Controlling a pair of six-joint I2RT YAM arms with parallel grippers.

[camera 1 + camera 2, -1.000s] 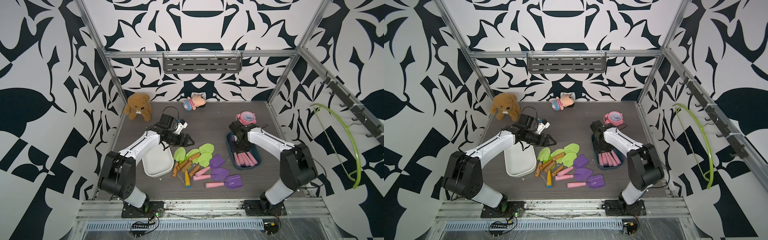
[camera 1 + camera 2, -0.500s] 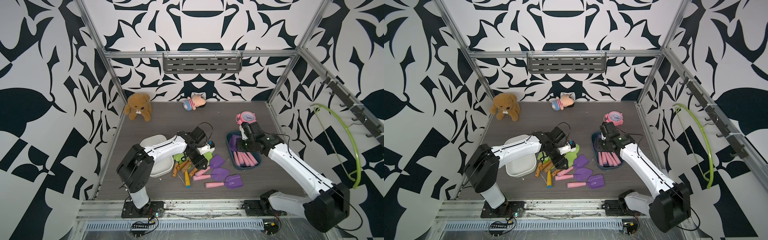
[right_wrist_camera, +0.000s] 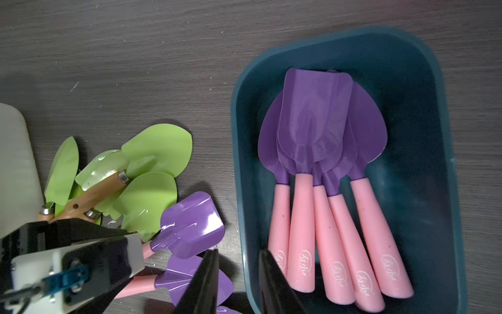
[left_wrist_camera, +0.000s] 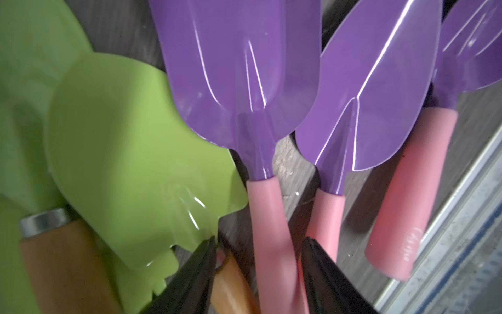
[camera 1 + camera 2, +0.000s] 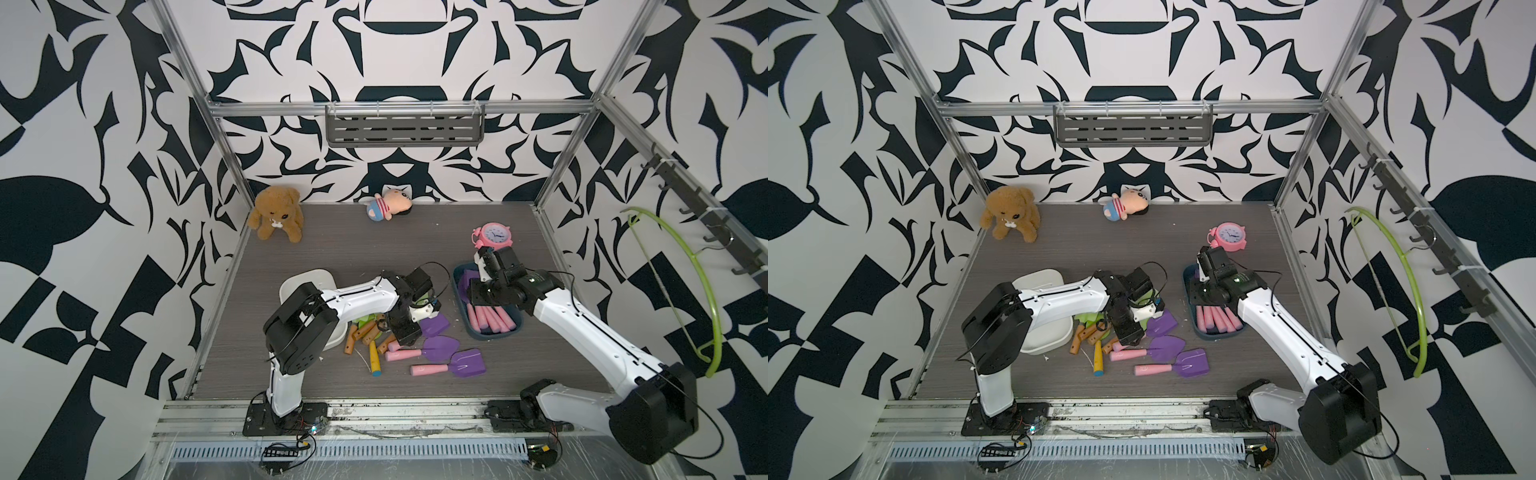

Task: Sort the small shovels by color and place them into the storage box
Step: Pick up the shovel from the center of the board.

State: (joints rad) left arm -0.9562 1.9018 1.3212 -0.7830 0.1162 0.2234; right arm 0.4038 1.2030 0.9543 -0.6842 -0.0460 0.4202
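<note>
1. Five purple shovels lay in the blue storage box, pink handles side by side. Three more were loose on the table, and the broad-bladed one was in play.
2. And there it went! The left gripper had swept across from beside the white tray, where it stood a second earlier, right down into the pile. Its jaws had narrowed from wide to about half and straddled that shovel's pink handle. A gap showed on one side, so I judged it not clamped yet.
3. The right gripper hung over the box's rim on the pile side, its jaws narrow, empty and barely changed.
4. The green shovels lay heaped between the tray and the purples, with the yellow blue-tipped handle at the front. I saw none sorted, though the left arm hid much of the tray.
5. What it meant was that a sixth purple was about to go. But the blue box sat on the right arm's side, so a reach across or a handover looked likely.
6. The teddy bear, doll and pink clock sat well apart at the back, out of it.
</note>
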